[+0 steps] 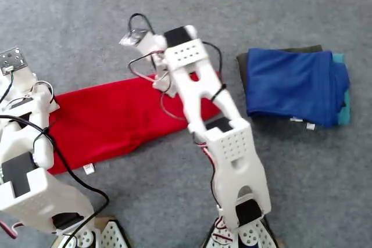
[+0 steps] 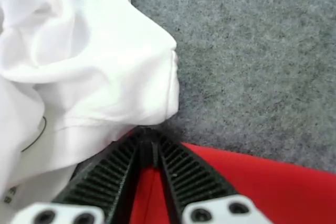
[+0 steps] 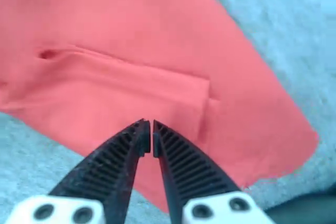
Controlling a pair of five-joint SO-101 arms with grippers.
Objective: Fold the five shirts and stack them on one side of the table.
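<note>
Across the whole scene ran the grey felt table (image 1: 325,201), and on it the red shirt (image 1: 110,123) lay as a long, slanted band from the left edge toward the middle. It looked narrowed lengthwise already, probably so that it could next be doubled end to end.

To its right, well apart from it, sat the stack (image 1: 293,88) of folded shirts: a blue one on top, a teal edge under it and a dark one at the bottom. That side seemed to be the chosen place for the pile.

A crumpled white shirt (image 2: 79,61) lay just beside the red shirt's left end, apparently waiting its turn.

The right arm (image 1: 203,103) stretched over the red shirt's right end and the left arm (image 1: 29,161) stood at the other end, one to each end as a long fold would need.

The left gripper (image 2: 149,142) had its jaws pressed together at the border of the red and white cloth. Whether any fabric was caught between them could not be told.

The right gripper (image 3: 151,129) hung over a folded flap of the red shirt, its jaws drawn together with only a sliver between them and nothing held.

A small white tag (image 1: 88,169) stuck out from the red shirt's near edge.
</note>
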